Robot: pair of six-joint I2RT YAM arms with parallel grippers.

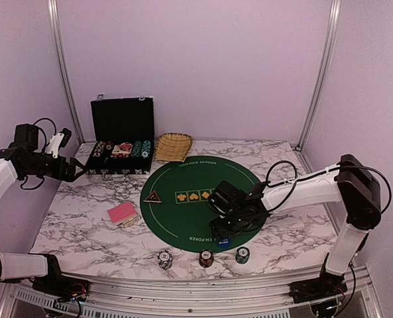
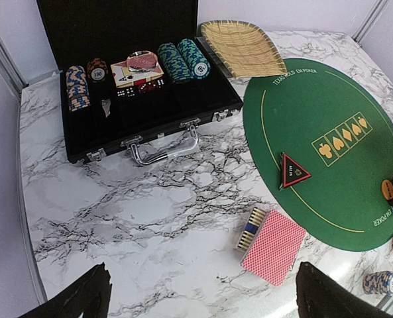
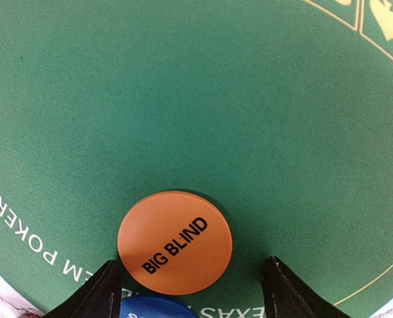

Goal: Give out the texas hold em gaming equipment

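The orange disc (image 3: 175, 242) (lettered BIG BLIND) lies flat on the green mat (image 3: 183, 99), lower centre of the right wrist view, between the right gripper's (image 3: 190, 264) parted fingers, unheld. The left gripper (image 2: 203, 266) gapes wide, holding nothing. The black case (image 2: 150, 126) holds chips (image 2: 183, 59) and dice (image 2: 150, 85). Three chip stacks (image 1: 206, 258) line the top view's lower edge.

The left arm (image 1: 2, 173) and the right arm (image 1: 303, 188) are wearing smooth white shells over their long links, with blocky black housings sitting at the joints and thin black cables (image 1: 273, 169) looping loosely beside them. Each arm is ending at the near edge in a dark base (image 1: 70, 288), where small red wires are showing. The left fingers (image 2: 83, 297) and the right fingers (image 3: 93, 295) are appearing as matte black wedges tapering to points, and a small white block (image 1: 61, 140) is sitting on the left wrist.
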